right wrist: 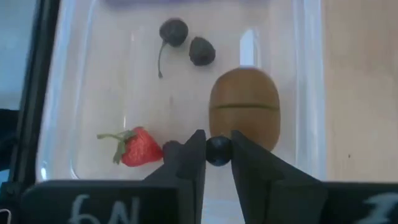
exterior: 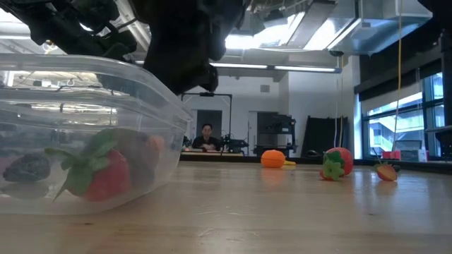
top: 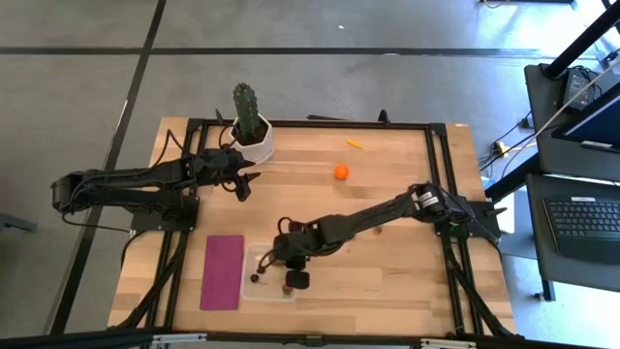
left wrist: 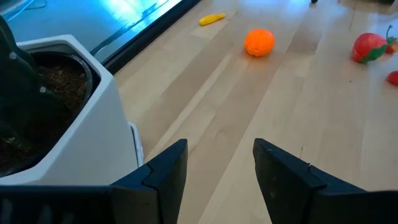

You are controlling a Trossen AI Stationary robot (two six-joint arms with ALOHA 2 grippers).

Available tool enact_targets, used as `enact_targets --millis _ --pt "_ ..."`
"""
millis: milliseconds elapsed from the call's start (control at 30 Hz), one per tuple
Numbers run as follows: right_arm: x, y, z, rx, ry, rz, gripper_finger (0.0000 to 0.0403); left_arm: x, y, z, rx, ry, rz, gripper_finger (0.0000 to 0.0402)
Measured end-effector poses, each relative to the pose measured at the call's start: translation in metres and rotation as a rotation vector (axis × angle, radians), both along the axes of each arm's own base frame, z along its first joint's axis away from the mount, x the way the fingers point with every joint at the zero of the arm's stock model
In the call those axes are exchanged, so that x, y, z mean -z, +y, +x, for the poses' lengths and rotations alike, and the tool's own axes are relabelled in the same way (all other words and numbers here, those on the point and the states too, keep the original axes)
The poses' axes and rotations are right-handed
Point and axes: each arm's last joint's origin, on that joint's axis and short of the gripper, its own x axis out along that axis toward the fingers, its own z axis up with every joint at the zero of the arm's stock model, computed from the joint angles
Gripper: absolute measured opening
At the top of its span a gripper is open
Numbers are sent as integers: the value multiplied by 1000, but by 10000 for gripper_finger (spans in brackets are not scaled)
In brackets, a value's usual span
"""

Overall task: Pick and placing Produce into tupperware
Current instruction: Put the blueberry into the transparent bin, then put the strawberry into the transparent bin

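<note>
The clear tupperware [right wrist: 305, 93] holds a brown kiwi [right wrist: 244, 106], a red strawberry [right wrist: 140, 148] and two dark berries [right wrist: 202, 51]. My right gripper [right wrist: 217, 140] hangs over the tub [top: 250, 250], shut on another small dark berry [right wrist: 217, 152]. An orange ball [top: 341, 172], a thin yellow piece [top: 355, 143] and another strawberry [exterior: 337, 162] lie on the bare table farther back. My left gripper [left wrist: 221, 155] waits open beside the white cactus pot [left wrist: 62, 112], with nothing between its fingers. My right gripper pinches the small dark berry [right wrist: 217, 152] between its two fingertips [right wrist: 193, 149]. The fingers slant down from above into the tub's opening. The berry is clear of the tub's floor, above the kiwi and the strawberry.
A flat magenta rectangle [top: 223, 271] lies just left of the tub. The cactus in its white pot [top: 250, 121] stands at the far left of the table. A small red piece [exterior: 386, 171] lies near the loose strawberry. A person sits in the room beyond the table.
</note>
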Motion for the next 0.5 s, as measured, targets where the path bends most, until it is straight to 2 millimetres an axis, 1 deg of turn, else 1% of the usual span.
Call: enact_targets --millis 300,500 --pt "0 0 1 20 -8 17 131 0 0 0 0 3 0 176" --pt "-1 -1 2 24 -15 20 196 0 0 0 0 3 0 176"
